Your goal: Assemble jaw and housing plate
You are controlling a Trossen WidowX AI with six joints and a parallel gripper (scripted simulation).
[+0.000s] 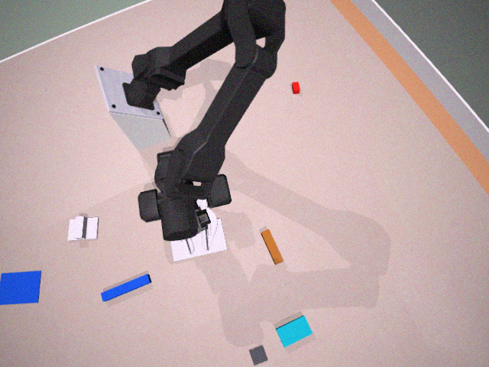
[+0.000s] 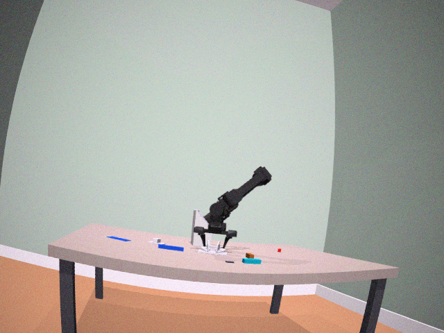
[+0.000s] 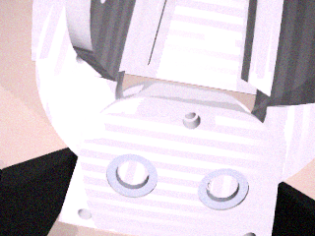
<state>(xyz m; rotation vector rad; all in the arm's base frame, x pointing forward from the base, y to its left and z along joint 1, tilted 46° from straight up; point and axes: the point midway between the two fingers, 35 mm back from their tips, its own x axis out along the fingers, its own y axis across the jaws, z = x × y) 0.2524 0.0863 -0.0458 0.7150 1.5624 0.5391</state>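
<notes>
White base point(image 1: 217, 245) point(image 2: 212, 252): partly hidden from above, under the black gripper point(image 1: 179, 221) point(image 2: 215, 245).
Gear teeth: too washed out to make out.
Blue sheet point(image 1: 19, 288): cut off at the top view's left edge.
Pale plate point(image 3: 177, 211): lower edge partly cropped up close.

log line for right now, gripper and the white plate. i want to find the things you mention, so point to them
gripper point(image 1: 197, 237) point(image 2: 214, 250) point(image 3: 172, 172): shut on white flat housing plate point(image 3: 169, 157) | two ringed holes: visible | level seating: cannot tell

Top view, from base plate point(image 1: 221, 244) point(image 2: 215, 253) point(image 3: 73, 203): small block point(image 1: 92, 228) point(image 2: 156, 241) left; long bar point(image 1: 126, 287) point(image 2: 171, 248) lower left; short bar point(image 1: 272, 246) point(image 2: 249, 255) right. All on desk point(image 1: 355, 157) point(image 2: 222, 276) point(image 3: 17, 123).
</notes>
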